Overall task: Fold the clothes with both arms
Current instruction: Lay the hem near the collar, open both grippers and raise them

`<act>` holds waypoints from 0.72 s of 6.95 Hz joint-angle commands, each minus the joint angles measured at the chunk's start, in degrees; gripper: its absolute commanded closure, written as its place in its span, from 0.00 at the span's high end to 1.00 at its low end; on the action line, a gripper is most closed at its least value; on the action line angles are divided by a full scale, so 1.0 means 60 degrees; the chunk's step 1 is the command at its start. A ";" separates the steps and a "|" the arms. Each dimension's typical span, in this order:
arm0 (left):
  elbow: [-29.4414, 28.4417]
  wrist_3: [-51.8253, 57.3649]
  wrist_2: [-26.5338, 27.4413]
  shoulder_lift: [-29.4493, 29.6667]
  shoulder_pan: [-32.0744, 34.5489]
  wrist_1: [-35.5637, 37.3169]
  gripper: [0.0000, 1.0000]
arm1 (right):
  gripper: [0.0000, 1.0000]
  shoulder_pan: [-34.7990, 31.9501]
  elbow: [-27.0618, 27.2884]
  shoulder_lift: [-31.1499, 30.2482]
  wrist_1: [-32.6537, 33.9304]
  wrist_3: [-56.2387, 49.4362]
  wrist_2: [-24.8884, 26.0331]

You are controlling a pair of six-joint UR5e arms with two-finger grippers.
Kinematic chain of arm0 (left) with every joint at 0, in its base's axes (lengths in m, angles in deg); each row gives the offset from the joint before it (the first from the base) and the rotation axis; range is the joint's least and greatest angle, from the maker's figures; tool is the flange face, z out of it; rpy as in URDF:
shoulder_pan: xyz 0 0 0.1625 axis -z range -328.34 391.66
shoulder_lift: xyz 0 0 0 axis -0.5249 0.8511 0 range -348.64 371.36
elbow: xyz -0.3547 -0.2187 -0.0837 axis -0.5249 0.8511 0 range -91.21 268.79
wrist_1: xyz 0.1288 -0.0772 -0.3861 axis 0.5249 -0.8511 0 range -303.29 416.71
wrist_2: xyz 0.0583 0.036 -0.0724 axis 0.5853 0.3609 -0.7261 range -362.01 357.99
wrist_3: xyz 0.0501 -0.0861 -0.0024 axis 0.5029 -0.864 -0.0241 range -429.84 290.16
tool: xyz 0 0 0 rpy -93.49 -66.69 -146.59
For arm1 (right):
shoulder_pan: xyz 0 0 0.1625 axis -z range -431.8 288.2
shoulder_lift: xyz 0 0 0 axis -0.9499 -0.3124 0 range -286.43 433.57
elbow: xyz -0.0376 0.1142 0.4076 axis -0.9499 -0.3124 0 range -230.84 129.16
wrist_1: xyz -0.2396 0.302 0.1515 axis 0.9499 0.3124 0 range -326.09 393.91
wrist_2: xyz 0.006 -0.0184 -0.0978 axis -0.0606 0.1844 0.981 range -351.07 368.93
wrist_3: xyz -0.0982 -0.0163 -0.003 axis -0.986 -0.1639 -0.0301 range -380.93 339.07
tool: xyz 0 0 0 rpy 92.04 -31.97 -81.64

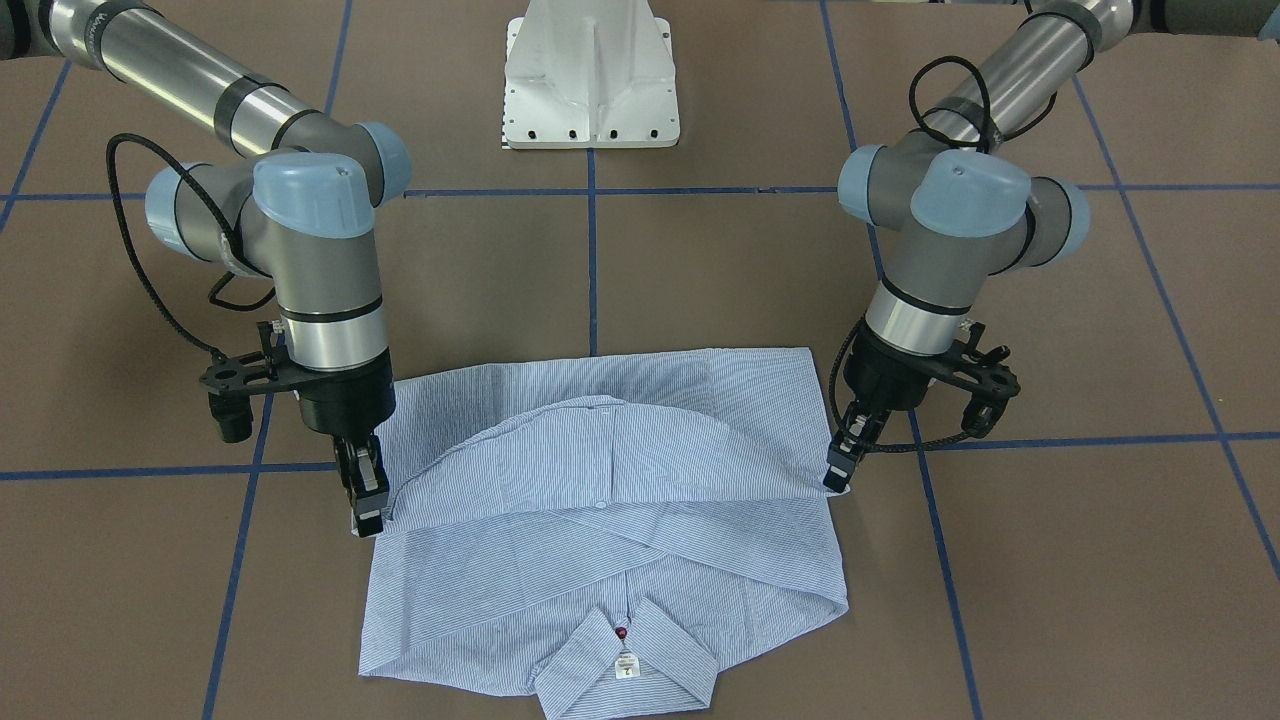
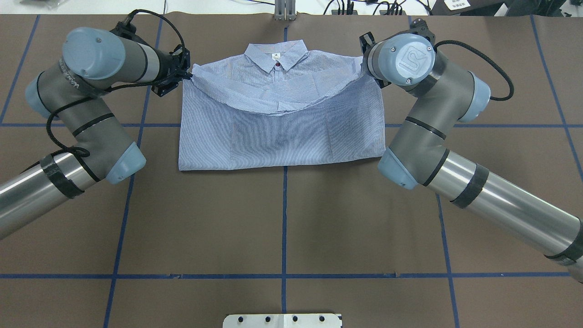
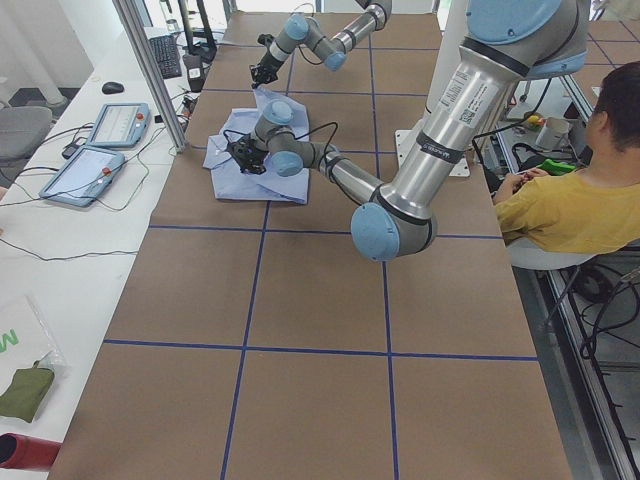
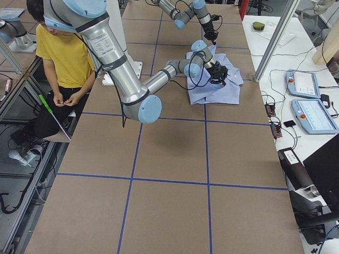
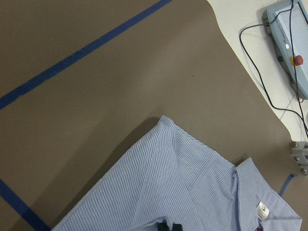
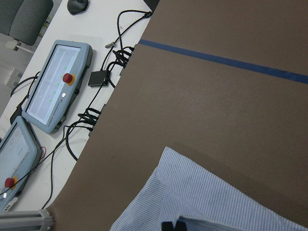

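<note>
Left gripper and right gripper each pinch 1 lifted corner of the shirt, which lies on the table with its hem folded toward the collar; risk: the slack middle edge sags and bunches, or 1 corner slips, skewing the fold.

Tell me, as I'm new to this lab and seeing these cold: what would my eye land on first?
First, the striped shirt in the middle of the table, its lower half folded up toward the collar. The left pincer and right pincer each pinch one end of that folded flap, whose edge sags in an arc between them. A person in a yellow top sits beside the table.
</note>
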 commanded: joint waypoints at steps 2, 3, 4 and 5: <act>-0.1071 0.0188 0.0617 0.0245 0.0012 -0.0799 0.00 | 0.00 -0.0225 -0.1592 0.0576 -0.1002 -0.0044 -0.0305; -0.1493 0.0364 0.0676 0.0333 0.0012 -0.1148 0.00 | 0.00 -0.0269 -0.1858 0.0577 -0.1122 -0.0088 -0.0394; -0.1947 0.0381 0.0793 0.0551 0.0012 -0.1427 0.04 | 0.00 -0.0269 -0.2049 0.0592 -0.1211 -0.0291 -0.0410; -0.2677 0.0859 0.0939 0.1032 0.0012 -0.1444 0.19 | 0.00 -0.0284 -0.2472 0.0723 -0.1559 -0.0322 -0.0424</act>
